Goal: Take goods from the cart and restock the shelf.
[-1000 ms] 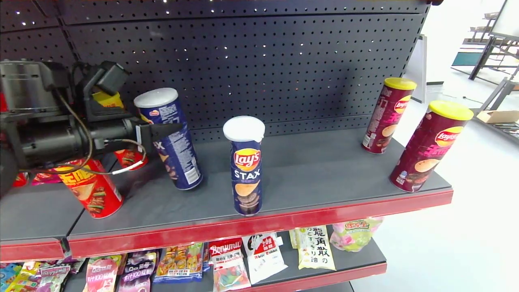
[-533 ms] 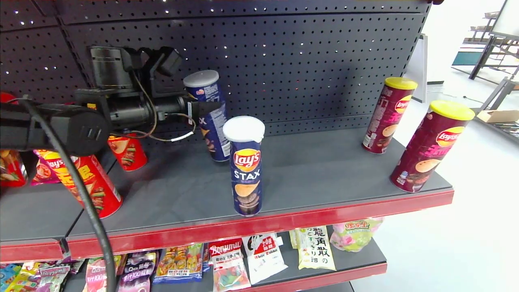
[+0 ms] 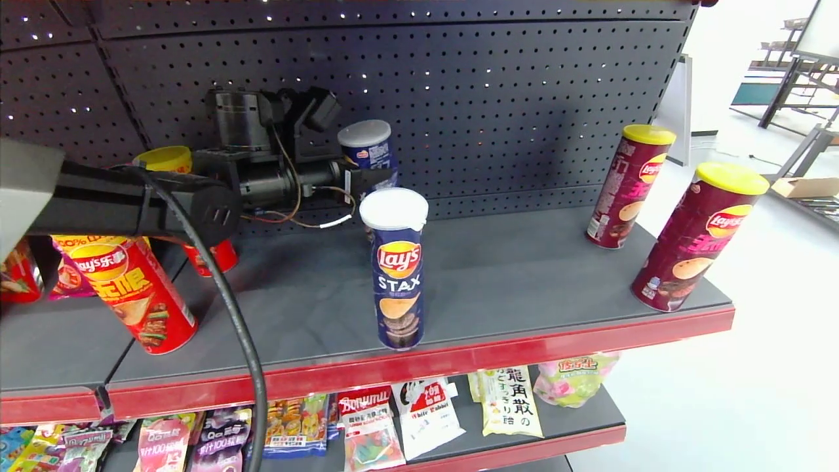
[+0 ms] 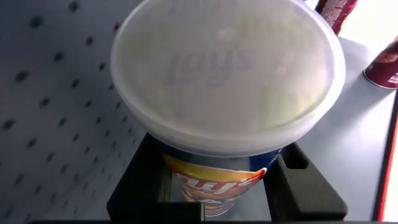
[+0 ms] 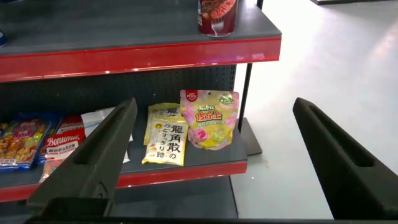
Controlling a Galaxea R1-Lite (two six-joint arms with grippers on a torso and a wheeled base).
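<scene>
Clamped in the left gripper [image 3: 372,177]: a tall blue cardboard chip can with a white plastic lid [image 3: 366,141], pinched across the tube just under the lid, one black finger [image 4: 134,193] on either side. Carried deep over the grey metal shelf [image 3: 511,275], close to the black pegboard back [image 3: 459,98] near its middle. Directly behind a second, matching blue can [image 3: 398,269] standing upright at the red front edge. Roughly upright. Cannot tell whether the base is touching the shelf yet, hidden as it is by the front can.

Right gripper [image 5: 217,162] spread wide with nothing between the fingers, facing the lower shelf of snack bags.

Likely light and stiff enough for a firm pinch, but thin-walled and prone to denting if squeezed hard. Glossy wrap, so probably a little slippery. Best taken on the tube itself, never by the lid, which could pop off. Tall and narrow, hence tippy: best set down flat and vertical before letting go, well apart from the two maroon cans with yellow lids [image 3: 629,187] at the shelf's right end.
</scene>
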